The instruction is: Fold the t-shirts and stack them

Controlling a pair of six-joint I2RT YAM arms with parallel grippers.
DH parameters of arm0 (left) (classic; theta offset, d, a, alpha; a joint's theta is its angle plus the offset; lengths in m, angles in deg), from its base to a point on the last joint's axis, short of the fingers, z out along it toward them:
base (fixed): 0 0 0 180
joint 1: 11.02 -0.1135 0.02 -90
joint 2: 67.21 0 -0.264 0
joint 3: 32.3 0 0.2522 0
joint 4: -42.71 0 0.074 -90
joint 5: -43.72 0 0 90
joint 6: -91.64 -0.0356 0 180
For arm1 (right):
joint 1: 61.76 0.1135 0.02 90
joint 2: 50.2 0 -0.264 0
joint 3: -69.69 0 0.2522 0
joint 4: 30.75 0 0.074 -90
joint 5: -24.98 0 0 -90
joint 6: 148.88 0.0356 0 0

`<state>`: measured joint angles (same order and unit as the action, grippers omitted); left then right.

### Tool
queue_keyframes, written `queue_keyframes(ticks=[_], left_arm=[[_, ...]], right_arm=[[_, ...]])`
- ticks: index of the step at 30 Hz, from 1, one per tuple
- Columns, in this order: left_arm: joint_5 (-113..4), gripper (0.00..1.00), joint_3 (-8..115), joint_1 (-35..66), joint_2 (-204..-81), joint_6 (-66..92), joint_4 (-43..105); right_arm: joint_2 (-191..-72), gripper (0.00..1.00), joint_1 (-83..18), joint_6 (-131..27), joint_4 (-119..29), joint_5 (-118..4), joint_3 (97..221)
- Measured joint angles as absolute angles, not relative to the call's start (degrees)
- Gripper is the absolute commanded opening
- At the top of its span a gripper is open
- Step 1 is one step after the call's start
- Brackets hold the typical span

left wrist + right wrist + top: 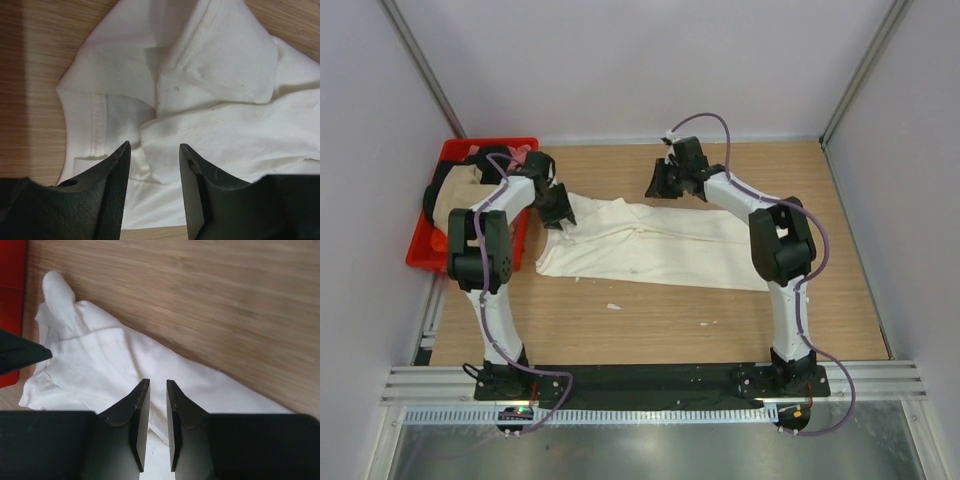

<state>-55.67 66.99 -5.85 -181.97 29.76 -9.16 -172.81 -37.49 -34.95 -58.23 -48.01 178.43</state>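
Now both jaws stand parted above the cream t-shirt [650, 245].

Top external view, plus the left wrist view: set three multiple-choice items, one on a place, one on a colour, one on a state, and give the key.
1. Where does the red crate stand on the table?
A. at the far left corner
B. between the arm bases
C. at the right edge

2. What colour is the t-shirt spread on the table?
A. black
B. cream
C. orange

3. How does the left gripper stand?
A. shut on a sleeve
B. open, nothing between its jaws
C. shut on the crate's rim

Key:
1 A: the top view shows the crate at the far left.
2 B: the cloth is off-white in every view.
3 B: the left wrist view shows the fingers apart above the shirt.
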Motion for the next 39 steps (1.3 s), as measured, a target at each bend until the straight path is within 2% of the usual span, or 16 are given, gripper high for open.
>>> queue_keyframes(ticks=[3,6,9,14,15,16,19,28,32,35,39], left_arm=[[-56.6,0.44,67.9,-5.8,-184.5,29.7,-9.0],[-56.7,0.45,68.9,-5.8,-186.2,29.6,-9.2],[-56.3,0.43,69.3,-5.8,-186.2,29.6,-9.1],[-56.3,0.26,69.3,-5.8,-186.2,28.9,-9.0],[-56.3,0.17,69.3,-5.8,-186.2,28.7,-9.0],[-56.5,0.13,69.3,-5.8,-186.2,28.5,-9.0],[-57.0,0.0,69.3,-5.8,-186.2,28.0,-8.9],[-59.2,0.0,69.3,-5.7,-185.6,27.4,-8.1],[-59.4,0.0,69.2,-5.4,-183.8,26.7,-8.1],[-59.5,0.0,69.0,-5.2,-181.7,26.6,-8.1],[-59.5,0.0,68.4,-5.0,-179.4,26.2,-8.2]], right_arm=[[-175.8,0.32,-35.6,-37.8,-58.2,-47.4,183.8],[-179.5,0.42,-34.3,-40.1,-58.6,-45.8,188.8],[-183.1,0.42,-33.8,-41.6,-58.7,-43.6,192.7],[-189.0,0.42,-33.6,-43.9,-60.1,-41.7,198.2],[-189.7,0.42,-33.6,-44.2,-60.4,-41.6,198.9],[-190.6,0.42,-33.6,-44.5,-60.7,-41.5,199.7],[-191.3,0.34,-33.3,-45.4,-61.3,-41.1,200.2],[-191.3,0.37,-32.2,-46.1,-60.6,-38.5,200.2],[-191.3,0.14,-31.9,-46.3,-60.4,-38.1,200.1],[-191.3,0.11,-31.9,-46.1,-59.6,-38.4,199.4],[-190.4,0.13,-31.8,-46.1,-58.2,-39.0,197.0]])
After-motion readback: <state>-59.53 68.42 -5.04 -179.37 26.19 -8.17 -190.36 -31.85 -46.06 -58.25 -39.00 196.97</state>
